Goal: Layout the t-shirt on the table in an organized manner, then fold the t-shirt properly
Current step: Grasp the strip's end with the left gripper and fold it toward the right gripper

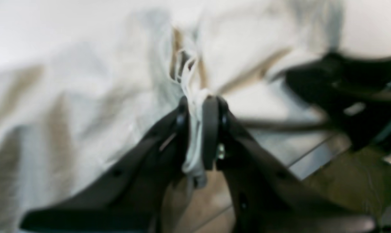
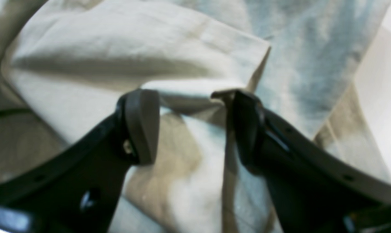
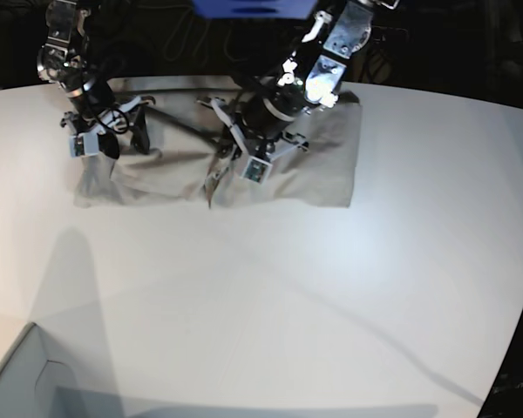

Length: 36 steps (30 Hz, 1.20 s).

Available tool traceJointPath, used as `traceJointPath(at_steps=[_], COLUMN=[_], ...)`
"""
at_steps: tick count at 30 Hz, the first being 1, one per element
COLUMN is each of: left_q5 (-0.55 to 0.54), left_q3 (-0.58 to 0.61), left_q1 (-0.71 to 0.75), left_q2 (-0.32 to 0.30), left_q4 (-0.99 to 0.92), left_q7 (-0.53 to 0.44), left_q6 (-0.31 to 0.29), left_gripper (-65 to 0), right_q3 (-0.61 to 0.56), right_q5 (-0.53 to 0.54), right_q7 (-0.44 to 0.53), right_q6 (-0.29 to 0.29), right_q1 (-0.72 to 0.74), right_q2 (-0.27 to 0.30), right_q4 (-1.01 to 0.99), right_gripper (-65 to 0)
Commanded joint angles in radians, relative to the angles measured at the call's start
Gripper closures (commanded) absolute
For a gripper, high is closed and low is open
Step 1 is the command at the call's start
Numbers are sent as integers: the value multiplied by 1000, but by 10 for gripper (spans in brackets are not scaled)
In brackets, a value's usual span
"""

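Note:
The light beige-grey t-shirt (image 3: pixel 314 165) lies crumpled at the far side of the white table (image 3: pixel 288 287). My left gripper (image 3: pixel 220 155) is over the middle of the shirt. In the left wrist view it (image 1: pixel 197 106) is shut on a bunched fold of the t-shirt (image 1: pixel 85 97) and holds it raised. My right gripper (image 3: pixel 138 132) is at the shirt's left end. In the right wrist view it (image 2: pixel 192 106) is open, and a fold of the t-shirt (image 2: pixel 117 42) lies between its spread fingers. The neckline and label are not visible.
A pale grey box corner (image 3: pixel 22 374) stands at the table's near left. The right arm's black gripper (image 1: pixel 344 94) shows at the right of the left wrist view. White table surface (image 2: pixel 383 81) lies beside the shirt. The two arms work close together.

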Motion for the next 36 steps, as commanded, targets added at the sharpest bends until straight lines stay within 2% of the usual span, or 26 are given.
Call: traceJointPath(at_steps=[1,7,9,11,17,21,28,32,36], left_q5=[-5,-11,-12,-12,-8,-12,-12,-12,-14], left_q3=[2,2,5,37,96,96,97,90,88], left_q1=[-25,-48,-48,-47,-47,-45,-2,41,45], left_q2=[9,9,10,7,4,4,-3,-43,-112], left_q4=[-7,-58,-56,-56,-56,-26,146,218,194], left_q7=[-24,-24,-20,-21,-23,-23,-17,-20,-23], left_q6=[-3,-11,-14,-14,-4,-12,-14,-6,-4], left_gripper=[0,-1,-23,-73,-309,-378,-396,-395,-395], right_q3=[1,1,1,1,1,1,1,1,1], right_q5=[-15,-15,-15,-15,-15,-15,-15,-15,-15], right_q7=[-30,-30,-30,-30,-30,-30,-30,-30,-30], right_q6=[15,15,15,15,15,15,15,15,15], right_q1=[-7,-9,-7,-7,-6,-6,-1,-1,3], right_q2=[5,5,5,5,8,8,8,8,10], right_q4=[8,9,9,9,9,9,8,8,11], right_gripper=[-366,-366,-366,-366,-366,-366,-366,-366,-366])
